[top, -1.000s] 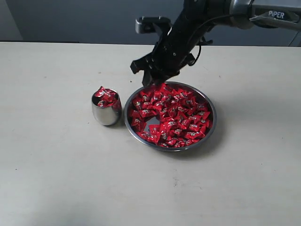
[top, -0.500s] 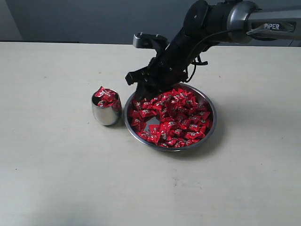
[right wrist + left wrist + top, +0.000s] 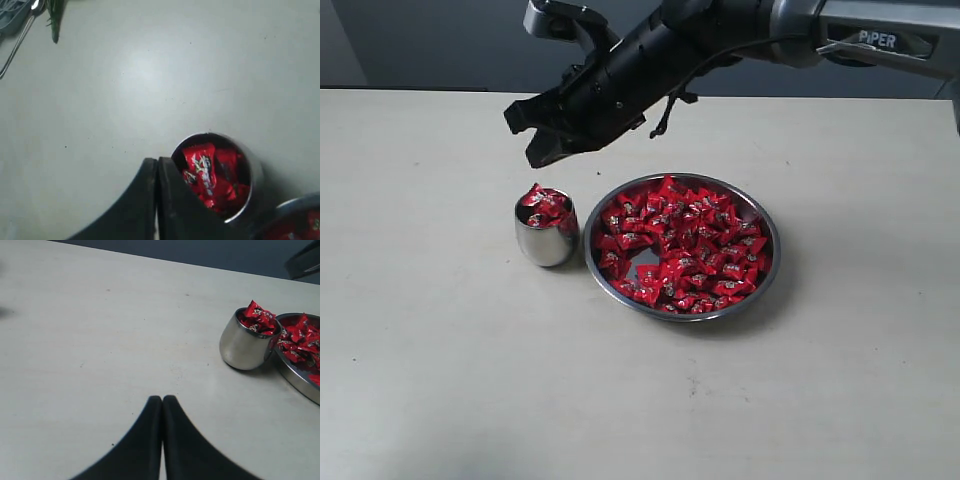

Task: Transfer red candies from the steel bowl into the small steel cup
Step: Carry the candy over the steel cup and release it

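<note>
Your left gripper [image 3: 162, 400] hangs well above the bare worktop [image 3: 75, 340], well apart from the task's things. Its jaws are pressed together and hold nothing.

Further right stands the small steel cup [image 3: 546, 240], just beside the steel bowl [image 3: 646, 257]. The red candies [image 3: 685, 245] fill most of the bowl, and more of them are heaped above the cup's rim.

Your right gripper [image 3: 157, 162] reaches across and hovers above the cup, well above its rim. Its jaws are fully closed, and I see no candy between them.

Two things could go wrong here, I think. If the jaws really carry nothing, this trip to the cup adds no candy. And because the cup is already piled high, a new candy may slide off the heap onto the worktop. If you lower the gripper too far, it could also push the cup over or against the bowl.

The left wrist view shows the cup from the side, so you see how high the heap stands. The right wrist view looks down into the cup and shows the closed jaws. Only the exterior view shows the whole bowl and the gripper's height over the cup, but it does not show the left gripper.
</note>
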